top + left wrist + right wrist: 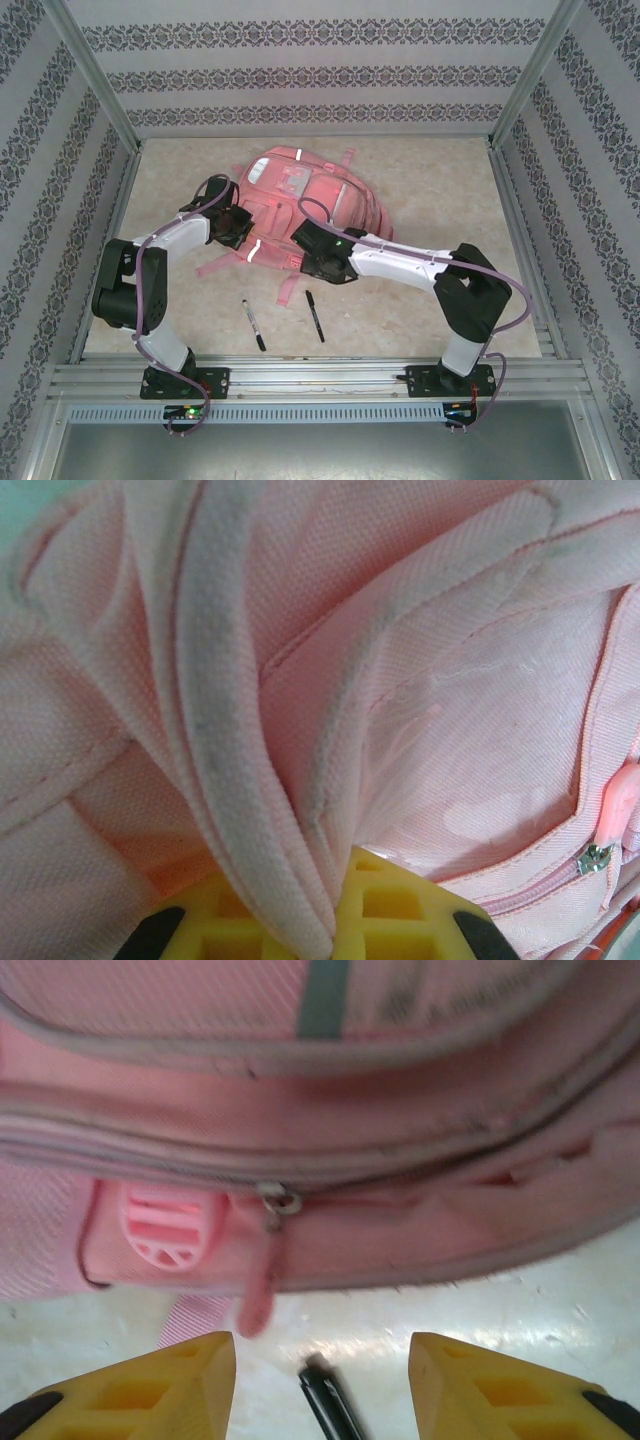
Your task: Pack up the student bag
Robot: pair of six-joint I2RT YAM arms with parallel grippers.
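Observation:
The student bag (300,195), a big pink backpack, lies flat in the middle of the table. At its left side my left gripper (232,225) is shut on it; the left wrist view has the yellow fingers (400,910) pinching a fold of pink fabric (300,880). My right gripper (312,258) sits at the bag's near edge, open and holding nothing (322,1380). Just ahead of it a pink zipper pull (260,1285) hangs from a closed zip, beside a pink buckle (165,1225). A black pen tip (330,1405) lies on the table between the right fingers.
One black pen and one white pen with a black cap lie on the beige tabletop in front of the bag, between the arm bases. Pink straps (285,285) trail toward them. Patterned walls and metal posts enclose the table on three sides.

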